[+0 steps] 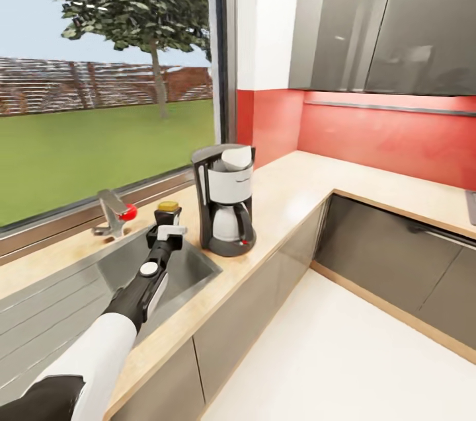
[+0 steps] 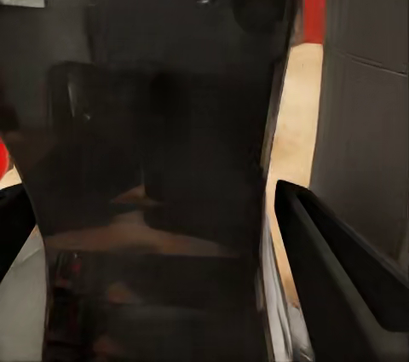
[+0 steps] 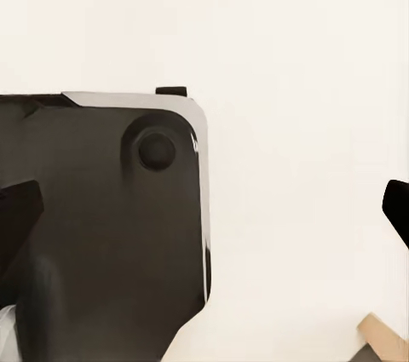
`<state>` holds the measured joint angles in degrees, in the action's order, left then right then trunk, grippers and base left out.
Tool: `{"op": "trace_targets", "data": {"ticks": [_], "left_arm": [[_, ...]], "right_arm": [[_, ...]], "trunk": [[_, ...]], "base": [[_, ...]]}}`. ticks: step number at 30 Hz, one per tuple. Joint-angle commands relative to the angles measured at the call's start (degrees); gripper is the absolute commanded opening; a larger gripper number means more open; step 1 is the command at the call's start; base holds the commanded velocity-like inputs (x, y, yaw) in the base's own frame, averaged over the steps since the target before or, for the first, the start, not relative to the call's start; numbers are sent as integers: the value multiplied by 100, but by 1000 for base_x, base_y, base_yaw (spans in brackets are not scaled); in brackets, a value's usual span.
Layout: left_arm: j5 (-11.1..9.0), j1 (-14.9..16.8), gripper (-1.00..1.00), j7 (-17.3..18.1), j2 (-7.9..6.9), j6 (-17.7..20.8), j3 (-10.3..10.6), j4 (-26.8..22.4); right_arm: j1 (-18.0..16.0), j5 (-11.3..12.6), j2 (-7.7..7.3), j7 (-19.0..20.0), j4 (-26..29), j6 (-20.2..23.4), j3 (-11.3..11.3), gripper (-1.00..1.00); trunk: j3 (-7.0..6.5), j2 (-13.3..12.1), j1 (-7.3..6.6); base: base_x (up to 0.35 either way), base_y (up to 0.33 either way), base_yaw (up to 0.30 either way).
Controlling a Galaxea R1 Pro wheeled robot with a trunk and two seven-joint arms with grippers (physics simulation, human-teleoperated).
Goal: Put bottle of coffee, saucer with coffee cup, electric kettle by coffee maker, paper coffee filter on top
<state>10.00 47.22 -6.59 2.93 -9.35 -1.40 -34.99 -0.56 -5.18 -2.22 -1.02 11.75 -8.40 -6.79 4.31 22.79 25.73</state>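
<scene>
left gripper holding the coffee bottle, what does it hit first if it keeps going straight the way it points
Probably the window ledge behind the sink. The left gripper, shut on the bottle of coffee, points toward the window, left of the coffee maker; depth is unclear.

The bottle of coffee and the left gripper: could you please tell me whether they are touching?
Touching. In the left wrist view the bottle of coffee sits between the left gripper's fingers, and the head view shows it clamped.

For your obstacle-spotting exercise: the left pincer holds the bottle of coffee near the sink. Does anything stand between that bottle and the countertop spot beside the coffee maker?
Nothing visible does. The bottle of coffee, in the left pincer, hangs over the sink beside the coffee maker; only bare kitchen countertop lies around the machine.
</scene>
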Motion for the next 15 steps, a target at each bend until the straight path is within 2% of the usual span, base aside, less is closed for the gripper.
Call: {"op": "trace_targets", "data": {"ticks": [1,7,13,15], "left_arm": [[65,5,-100,-16,2,-53,-16,3],[63,-20,-100,-18,7,-209,-10,1],[62,-20,-100,-18,-1,-216,-20,1],[47,-87,-100,-98,-68,-239,-38,72]], "right_arm": [[-5,-54,3,-4,-6,-21,-42,100],[-5,-58,3,-4,-6,-21,-42,100],[-5,-79,-6,-4,-6,-14,-20,100],[-5,-67,60,-4,10,-21,-25,100]], "trunk": [[13,12,6],[15,12,6],[15,12,6],[15,12,6]], "base": [[192,-76,55],[54,-18,11],[261,-66,0],[0,0,0]]}}
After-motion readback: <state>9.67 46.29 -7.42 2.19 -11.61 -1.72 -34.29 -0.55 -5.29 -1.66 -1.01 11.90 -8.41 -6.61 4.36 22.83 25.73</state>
